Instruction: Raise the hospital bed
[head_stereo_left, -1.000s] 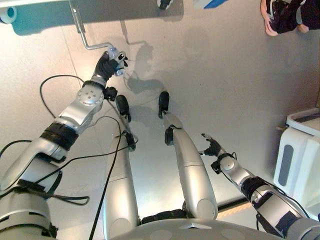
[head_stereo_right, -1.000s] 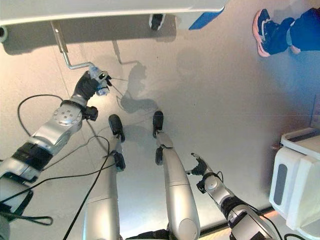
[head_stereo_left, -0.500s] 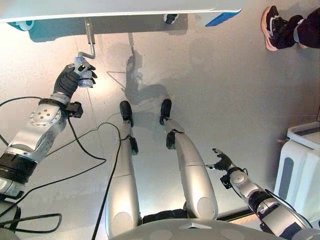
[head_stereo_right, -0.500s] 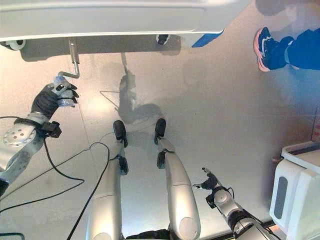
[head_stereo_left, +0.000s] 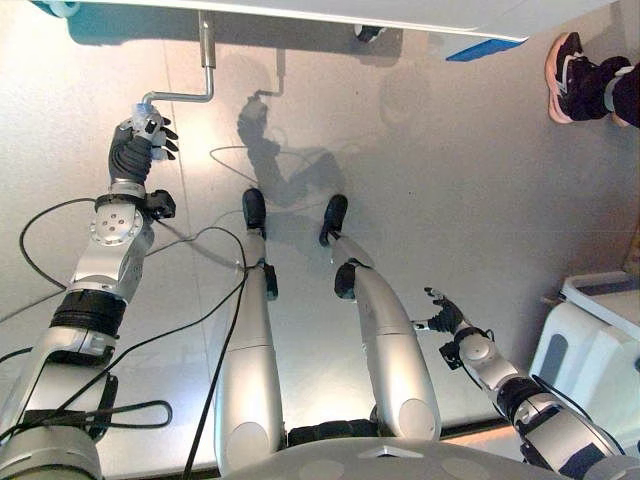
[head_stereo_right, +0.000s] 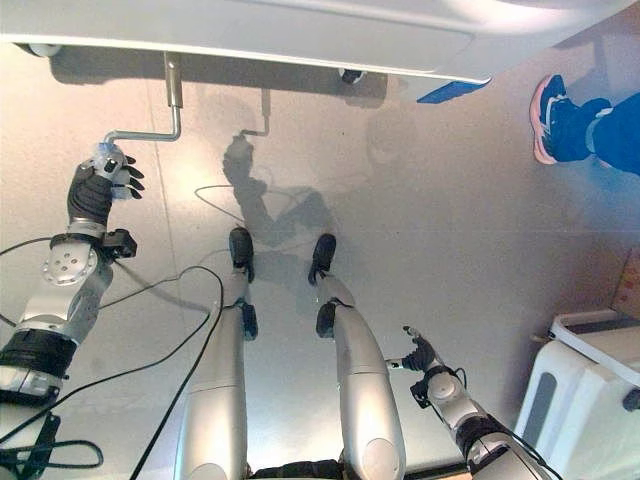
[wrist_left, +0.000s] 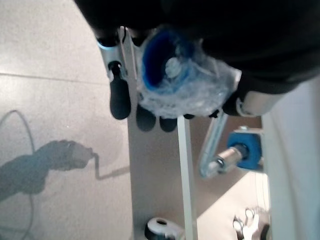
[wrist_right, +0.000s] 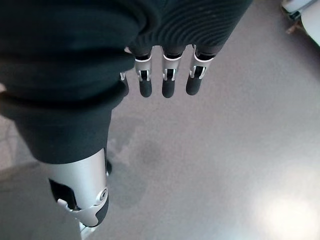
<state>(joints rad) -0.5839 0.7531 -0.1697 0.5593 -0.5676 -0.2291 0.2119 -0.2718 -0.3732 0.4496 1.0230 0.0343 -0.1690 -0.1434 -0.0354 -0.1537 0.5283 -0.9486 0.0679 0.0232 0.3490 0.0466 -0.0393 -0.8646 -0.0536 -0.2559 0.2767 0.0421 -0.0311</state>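
grey floor (head_stereo_left: 480, 200) runs under the hospital bed (head_stereo_right: 300, 35), whose crank (head_stereo_left: 205, 75) hangs from its edge. left hand (head_stereo_left: 135, 150) is curled round the plastic-wrapped crank handle (wrist_left: 180, 82); right hand (head_stereo_right: 420, 355) hangs relaxed, holding nothing. risk: the slick wrap could let the handle slip out mid-turn, stalling the lift.

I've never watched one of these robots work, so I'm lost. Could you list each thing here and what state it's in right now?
Left hand: shut on the crank handle.
Crank handle: grip wrapped in clear plastic, arm pointing sideways from its shaft.
Right hand: open, holding nothing, low beside the robot.
Hospital bed: standing on the floor, crank beneath its edge.
Person's shoe: planted on the floor nearby.
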